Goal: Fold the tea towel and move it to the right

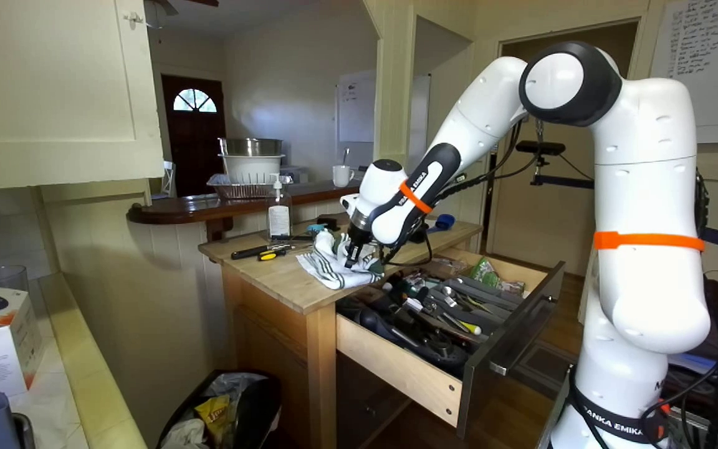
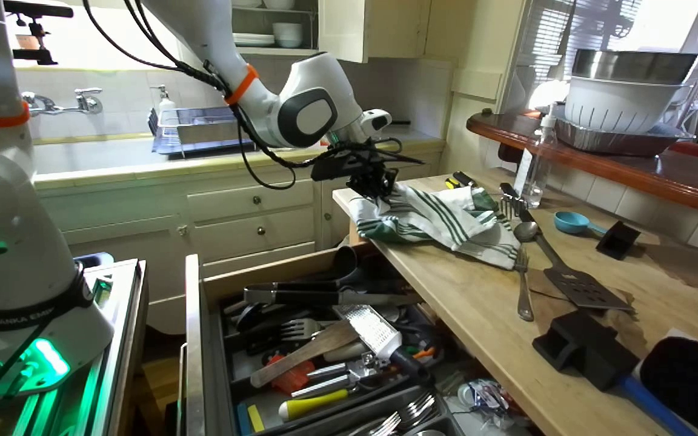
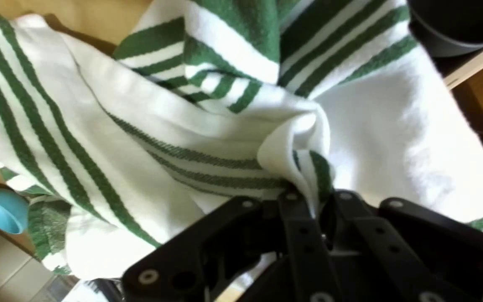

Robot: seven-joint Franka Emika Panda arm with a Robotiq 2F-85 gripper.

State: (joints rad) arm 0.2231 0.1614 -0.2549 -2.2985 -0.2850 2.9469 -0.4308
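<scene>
1. Pinching the towel, the claw shows its grip best in wrist view.
2. Below the claw, the worktop carries the rumpled towel.
3. Well below it, in an exterior view only: bin.

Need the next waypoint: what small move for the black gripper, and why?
Probably a slight lift, to draw cloth over: the gripper is shut on a gathered part of the green-striped white cloth tea towel, while much of it lies rumpled on the pale wooden worktop.
</scene>
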